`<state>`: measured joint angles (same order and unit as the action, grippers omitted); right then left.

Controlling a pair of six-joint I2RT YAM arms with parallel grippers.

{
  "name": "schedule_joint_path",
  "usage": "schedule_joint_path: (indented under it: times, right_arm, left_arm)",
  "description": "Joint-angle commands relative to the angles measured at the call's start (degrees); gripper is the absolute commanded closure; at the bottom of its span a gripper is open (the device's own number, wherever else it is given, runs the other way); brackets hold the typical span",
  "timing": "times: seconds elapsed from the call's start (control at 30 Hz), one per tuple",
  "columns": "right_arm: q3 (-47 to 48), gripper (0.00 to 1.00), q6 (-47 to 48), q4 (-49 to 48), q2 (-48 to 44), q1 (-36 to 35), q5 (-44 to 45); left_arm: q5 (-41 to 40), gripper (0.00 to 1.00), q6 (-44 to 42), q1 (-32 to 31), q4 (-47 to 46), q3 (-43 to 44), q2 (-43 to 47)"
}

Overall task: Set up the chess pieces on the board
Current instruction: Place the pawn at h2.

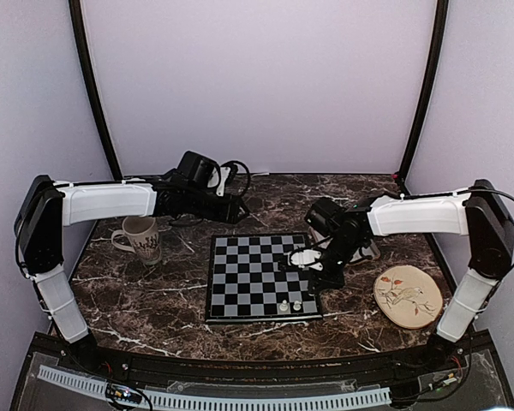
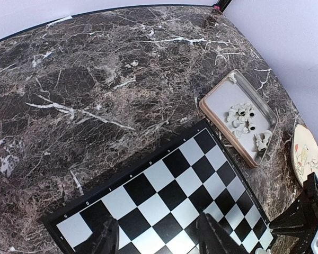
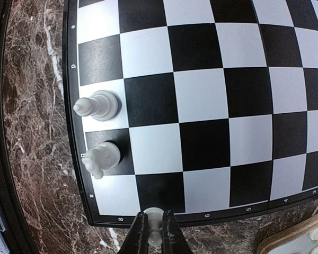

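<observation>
Pinched between my right gripper's [image 3: 155, 217] jaws is one small white chess piece [image 3: 156, 234], held upright. In my right wrist view it sits at 6 o'clock, over the board's [image 3: 201, 106] thin black rim beside a black square. I cannot tell whether its base touches the board.

Two more white pieces [image 3: 98, 105] stand on the board at 9 o'clock in that view. They occupy neighbouring squares of the outermost row, just inside the rim and apart from each other. Every other square this view shows is bare.

My left gripper [image 2: 161, 232] has its jaws spread with nothing between them. It hangs above the board's far edge, at 11 o'clock from the board's centre in the overhead view.

From overhead, the board lies mid-table on dark marble [image 1: 154, 300]. A mug [image 1: 141, 238] stands at 9 o'clock, with a strip of bare marble between it and the board's rim. A round plate [image 1: 405, 295] lies at 3 o'clock, well apart from the board.

In my left wrist view, a shallow tray [image 2: 217, 114] lies just off the board's corner. It holds a cluster of loose white pieces [image 2: 243, 119]. Open marble stretches beyond the board's far edge to the back wall.
</observation>
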<state>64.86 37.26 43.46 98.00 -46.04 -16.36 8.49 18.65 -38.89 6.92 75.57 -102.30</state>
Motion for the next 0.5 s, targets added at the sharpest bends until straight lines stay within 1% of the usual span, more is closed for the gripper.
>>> schedule_joint_path:
  times: [0.0,0.47]
  right_arm:
    - [0.6,0.92,0.0,-0.8,1.8,-0.6,0.5]
    - [0.8,0.91,-0.8,-1.9,4.6,-0.9,0.0]
  left_arm:
    - [0.5,0.48,0.2,0.0,-1.0,-1.3,2.5]
    - [1.4,0.47,0.2,0.0,-1.6,-1.4,1.5]
